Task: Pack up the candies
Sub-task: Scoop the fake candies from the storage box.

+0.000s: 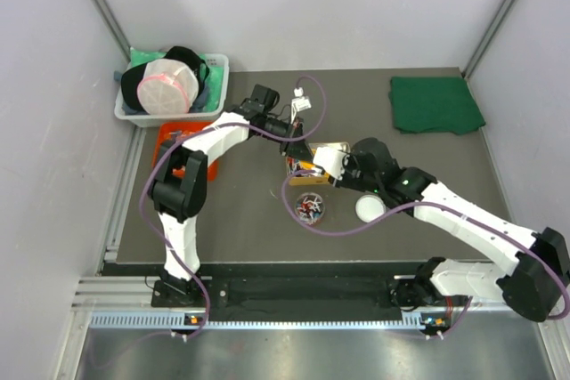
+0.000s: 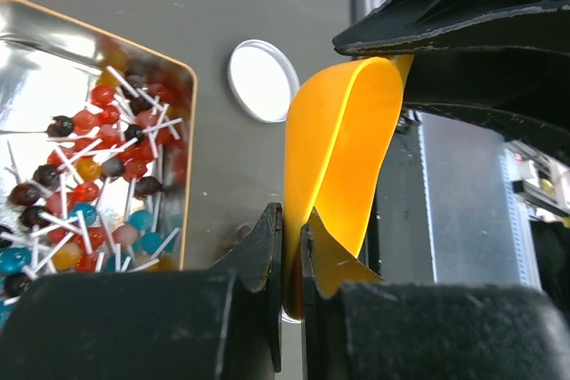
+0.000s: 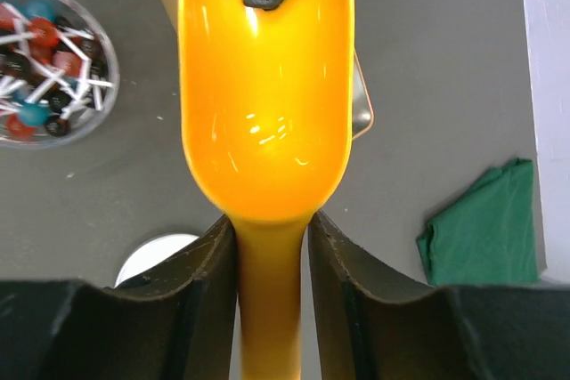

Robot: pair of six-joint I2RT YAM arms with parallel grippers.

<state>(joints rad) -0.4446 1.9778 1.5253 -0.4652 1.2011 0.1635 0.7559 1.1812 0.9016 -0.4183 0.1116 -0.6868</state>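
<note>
**Item 1.** White bin [image 1: 220, 65], upper left of the overhead view. It holds caps and a rounded pink-and-white piece.

**Item 2.** Orange tray [image 1: 167, 133], just below the bin, partly covered by the left arm.

**Item 3.** Left gripper [image 2: 289, 236], centre of the overhead view at the end of the arm reaching in from the left. Its jaws are drawn almost together and pinch the thin front lip of the orange scoop [image 3: 267, 113].

**Item 4.** Tin [image 2: 190, 135], left side of the left wrist view. It is rectangular, silvery inside, with a gold rim. It holds most of the candies [image 2: 98, 157]: small round sweets on white sticks, in red, blue, brown and orange. In the overhead view it lies at centre frame, beneath the two grippers.

**Item 5.** Round clear tub [image 1: 297, 205], just below the tin in the overhead view. It has a smaller lot of the same candies inside.

**Item 6.** Right gripper [image 3: 272, 238], right of centre in the overhead view. Its jaws are part open on either side of the scoop's handle. The scoop's bowl points away from it toward the left gripper, so both claws are at the scoop at once.

**Item 7.** White lid [image 1: 370, 208], flat on the table just right of the tub.

**Item 8.** Green cloth [image 1: 435, 104], upper right, folded and well apart from the rest.
</note>
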